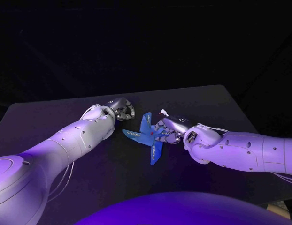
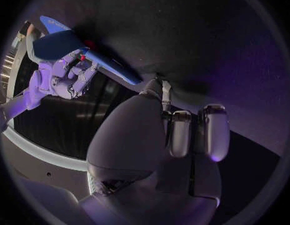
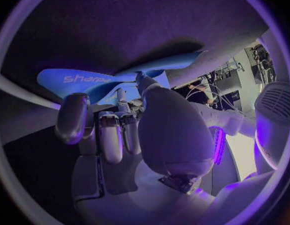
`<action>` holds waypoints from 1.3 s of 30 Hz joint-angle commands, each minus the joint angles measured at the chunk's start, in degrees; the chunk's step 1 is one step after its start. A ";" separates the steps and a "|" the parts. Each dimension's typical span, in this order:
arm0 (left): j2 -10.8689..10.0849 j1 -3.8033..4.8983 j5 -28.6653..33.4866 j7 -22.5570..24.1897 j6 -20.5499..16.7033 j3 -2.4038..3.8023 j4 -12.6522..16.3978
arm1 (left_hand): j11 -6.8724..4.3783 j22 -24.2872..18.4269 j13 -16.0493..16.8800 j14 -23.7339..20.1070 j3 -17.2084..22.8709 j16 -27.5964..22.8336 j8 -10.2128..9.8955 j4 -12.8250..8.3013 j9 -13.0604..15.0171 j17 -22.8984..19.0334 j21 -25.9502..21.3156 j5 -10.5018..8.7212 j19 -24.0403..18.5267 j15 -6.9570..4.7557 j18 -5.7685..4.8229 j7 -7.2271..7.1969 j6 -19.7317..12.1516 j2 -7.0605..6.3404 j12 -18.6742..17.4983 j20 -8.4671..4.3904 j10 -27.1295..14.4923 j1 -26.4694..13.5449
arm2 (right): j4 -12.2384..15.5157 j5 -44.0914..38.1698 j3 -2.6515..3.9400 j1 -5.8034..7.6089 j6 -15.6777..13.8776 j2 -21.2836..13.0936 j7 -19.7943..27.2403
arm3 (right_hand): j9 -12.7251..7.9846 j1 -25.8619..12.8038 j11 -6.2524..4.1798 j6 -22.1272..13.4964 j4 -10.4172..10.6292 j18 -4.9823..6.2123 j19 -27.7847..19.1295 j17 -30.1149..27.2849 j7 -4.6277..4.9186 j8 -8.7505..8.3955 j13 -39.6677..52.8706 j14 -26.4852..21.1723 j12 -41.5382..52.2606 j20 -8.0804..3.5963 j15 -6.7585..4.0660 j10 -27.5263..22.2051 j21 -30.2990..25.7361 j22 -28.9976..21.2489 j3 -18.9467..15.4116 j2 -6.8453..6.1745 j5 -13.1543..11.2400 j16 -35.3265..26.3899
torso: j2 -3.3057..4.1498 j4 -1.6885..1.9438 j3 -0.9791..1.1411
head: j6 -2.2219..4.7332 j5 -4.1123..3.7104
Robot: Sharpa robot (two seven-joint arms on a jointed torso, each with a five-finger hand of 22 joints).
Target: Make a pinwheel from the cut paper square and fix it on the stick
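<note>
Well, the black table (image 1: pixel 207 101) spreads wide under me, and I work near its middle, where both arms reach. My right arm (image 1: pixel 247 152) comes in low and bent, wrist turned inward, because my right hand (image 1: pixel 173 127) grips the blue paper pinwheel (image 1: pixel 138 135) at its hub. I judge the fingers bunch there so the folded blades cannot spring flat. The pinwheel sits low over the table between my hands, blades spread.

My left arm (image 1: pixel 78 136) stretches forward. My left hand (image 1: pixel 121 108) hovers near the paper with nothing visible in it. Its fingers are curled shut.

A small red piece (image 2: pixel 84 57) shows among my right fingers; pin or stick end, I can't say.
</note>
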 commanded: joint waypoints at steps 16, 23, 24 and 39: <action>0.44 0.01 -0.36 -2.03 2.00 0.02 -0.12 | 1.09 5.99 7.54 6.06 4.37 0.20 1.09 -0.73 -0.89 15.09 0.39 0.01 1.05 1.03 -0.85 0.46 5.96 -0.17 0.09 0.81 1.35 0.27 | -0.25 -0.74 -0.11 0.14 1.49 0.32 -0.57 | -0.10 0.16 0.22 0.51 -0.04 0.74 0.25 15.08 -0.15 0.34 15.09 6.08 0.20 0.23 0.15 6.18 0.37 8.73 0.42 0.50 0.24 0.23 | -0.04 0.15 0.04 | 0.00 -0.04; 0.63 0.00 -0.34 -1.78 1.94 0.01 -0.08 | 0.97 6.08 7.86 6.06 6.48 0.20 1.33 -1.79 -1.13 15.09 0.38 0.00 1.02 0.93 -0.83 0.22 7.54 -0.56 0.23 0.87 1.51 0.20 | -0.31 -0.74 -0.11 0.19 1.58 0.38 -0.63 | -0.11 0.13 0.21 0.56 -0.02 0.75 0.24 15.08 -0.16 0.37 15.09 6.08 0.20 0.22 0.13 6.18 0.31 8.72 0.45 0.51 0.25 0.23 | 0.00 0.08 0.02 | 0.00 0.18; 0.67 -0.01 -0.35 -1.74 1.94 0.01 -0.07 | 0.97 6.08 7.86 6.06 6.48 0.20 1.33 -1.79 -1.13 15.09 0.38 0.00 1.02 0.93 -0.83 0.22 7.54 -0.56 0.23 0.87 1.51 0.20 | -0.33 -0.74 -0.11 0.20 1.61 0.40 -0.65 | -0.11 0.13 0.21 0.56 -0.02 0.75 0.24 15.08 -0.16 0.37 15.09 6.08 0.20 0.22 0.13 6.18 0.31 8.72 0.45 0.51 0.25 0.23 | 0.01 0.07 0.02 | 0.00 0.16; 0.19 -0.16 -0.23 1.62 -1.34 -0.07 0.99 | 0.98 6.35 7.85 6.06 10.48 0.20 0.83 -3.31 -1.74 15.09 0.43 1.46 1.11 0.97 -0.86 0.29 8.27 -1.65 0.16 0.91 1.48 -1.65 | -0.40 -0.72 -0.11 0.27 1.84 0.37 -0.69 | -0.12 0.05 0.19 0.68 0.01 0.74 0.27 15.08 -0.18 0.43 15.09 6.08 0.20 0.21 0.12 6.18 0.39 8.74 0.50 0.54 0.26 0.23 | -0.07 0.17 0.09 | 0.00 0.03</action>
